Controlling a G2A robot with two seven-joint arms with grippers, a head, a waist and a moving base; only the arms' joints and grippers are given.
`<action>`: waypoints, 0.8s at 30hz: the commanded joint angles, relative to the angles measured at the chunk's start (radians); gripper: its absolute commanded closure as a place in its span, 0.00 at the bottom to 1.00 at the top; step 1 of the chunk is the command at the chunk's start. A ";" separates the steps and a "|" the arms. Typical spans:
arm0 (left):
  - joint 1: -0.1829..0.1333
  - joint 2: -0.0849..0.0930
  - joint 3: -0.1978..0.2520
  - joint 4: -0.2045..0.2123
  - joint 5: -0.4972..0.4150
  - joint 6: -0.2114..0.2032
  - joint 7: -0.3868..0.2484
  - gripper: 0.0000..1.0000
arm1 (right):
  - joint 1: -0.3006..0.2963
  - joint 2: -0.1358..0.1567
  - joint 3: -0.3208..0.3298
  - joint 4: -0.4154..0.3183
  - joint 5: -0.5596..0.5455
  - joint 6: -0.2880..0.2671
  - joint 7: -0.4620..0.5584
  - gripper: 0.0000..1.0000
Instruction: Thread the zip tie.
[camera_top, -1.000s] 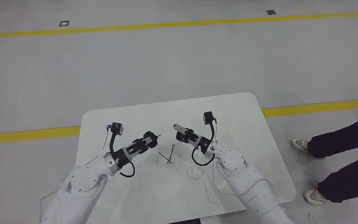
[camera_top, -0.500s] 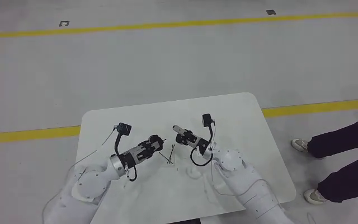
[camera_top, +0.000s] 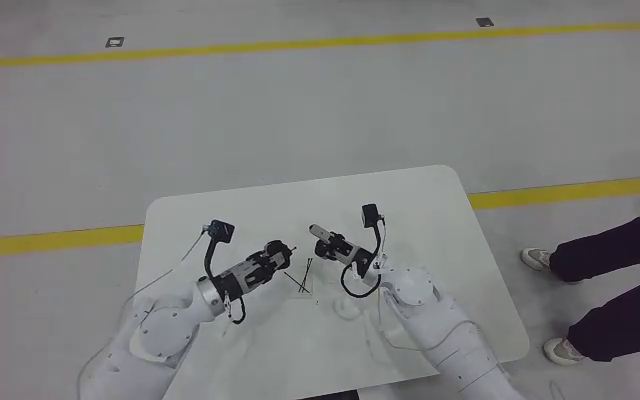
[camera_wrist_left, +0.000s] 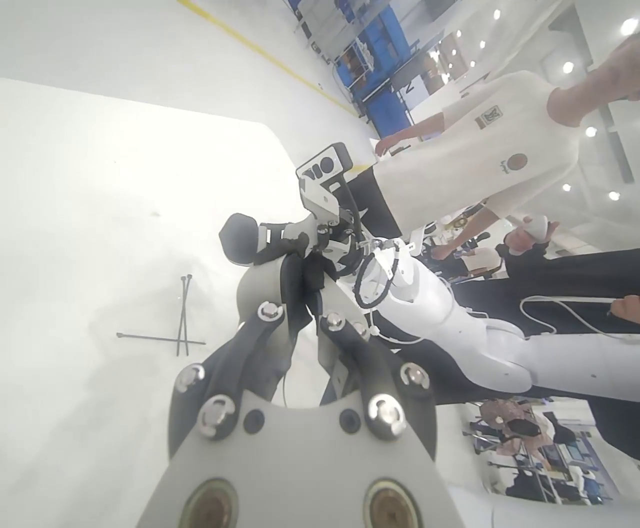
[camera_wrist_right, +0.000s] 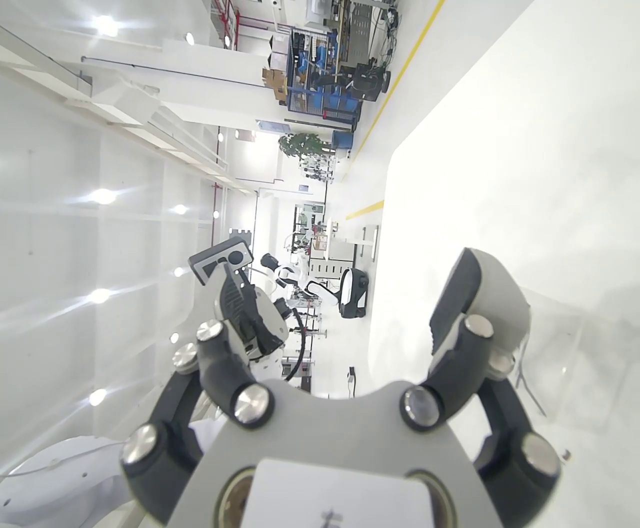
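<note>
A: Sizing it up: pre-threading stage, I'd say. Zip ties (camera_top: 301, 281) lie crossed in a small pile on the tabletop (camera_top: 430, 205), betw. the two arms. Looks like three, none threaded.

B: Hands?

A: Left hand (camera_top: 283, 249) sits just beside the pile, fingers pressed together. Right hand (camera_top: 318, 232) is opposite it, a bit farther off, spread wide w/ nothing in it.

B: Left pinching anything?

A: Looks like a tie. The fingertips are dark and bunched in the left wrist view, so the thin black tie there barely shows.

B: Next move?

A: Prob. bring the right hand over to the tie in the left. Then that hand takes the tail end and feeds it through. That needs both hands aligned closely.

B: Anything else unclear?

A: Which tie lies on top is too fine to make out. In the right wrist view the pile is partly cut off behind one finger.
</note>
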 joint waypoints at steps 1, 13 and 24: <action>0.014 0.007 -0.030 -0.003 0.004 -0.001 -0.002 1.00 | 0.000 0.000 0.000 0.000 0.000 0.000 0.000 0.00; 0.093 0.034 -0.140 -0.042 -0.069 -0.001 -0.035 1.00 | 0.000 0.000 0.000 0.000 0.000 0.000 0.000 0.00; 0.093 0.034 -0.138 -0.041 -0.068 0.004 -0.030 1.00 | 0.041 0.012 -0.055 -0.071 -0.241 0.292 0.100 0.00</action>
